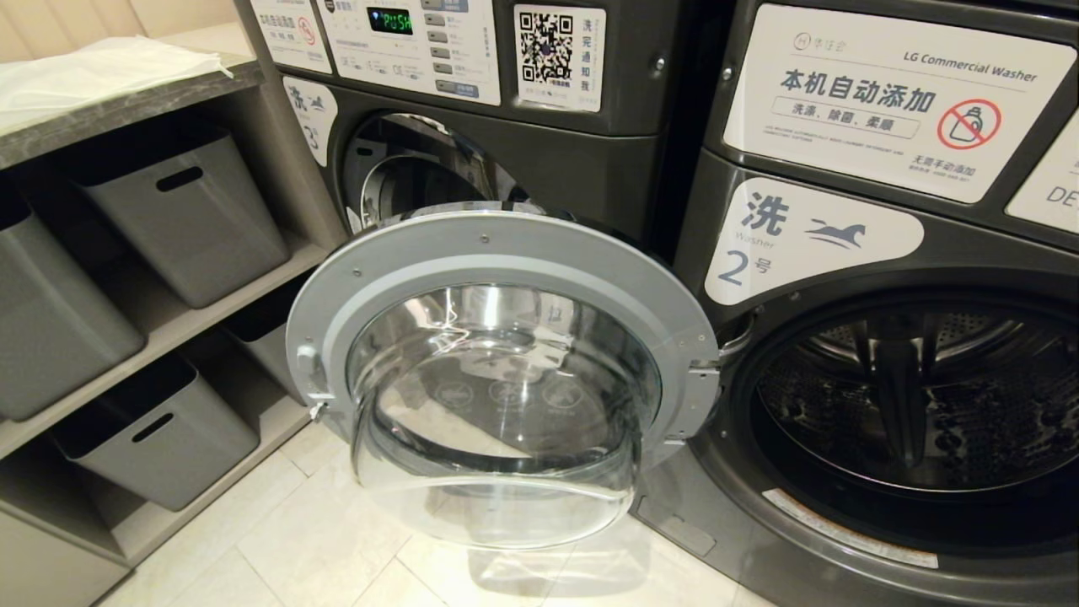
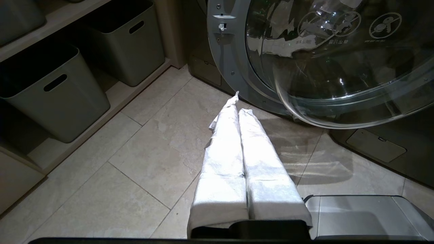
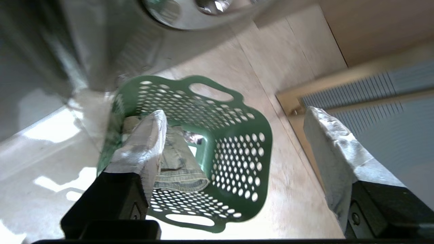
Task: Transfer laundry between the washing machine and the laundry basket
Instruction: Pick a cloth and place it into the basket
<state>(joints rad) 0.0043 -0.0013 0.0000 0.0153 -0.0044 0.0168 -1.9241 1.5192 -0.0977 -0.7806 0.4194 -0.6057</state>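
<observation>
One garment, the laundry [image 3: 178, 166], lies in the green laundry basket [image 3: 237, 162] beneath the right gripper [image 3: 237, 142], whose fingers stand wide apart and empty, so it should lift straight clear of the rim, while the left gripper [image 2: 241, 112] hangs closed.

Both end effectors have black bases and fingers [image 2: 234, 152] wrapped in white cloth.

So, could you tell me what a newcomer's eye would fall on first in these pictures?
Probably the big round glass door, swung wide open in front of the machine marked 3, beside the dark empty-looking drum of the washing machine marked 2. Next, the green laundry basket on the floor beneath the open right gripper, with a crumpled garment lying inside it.
</observation>
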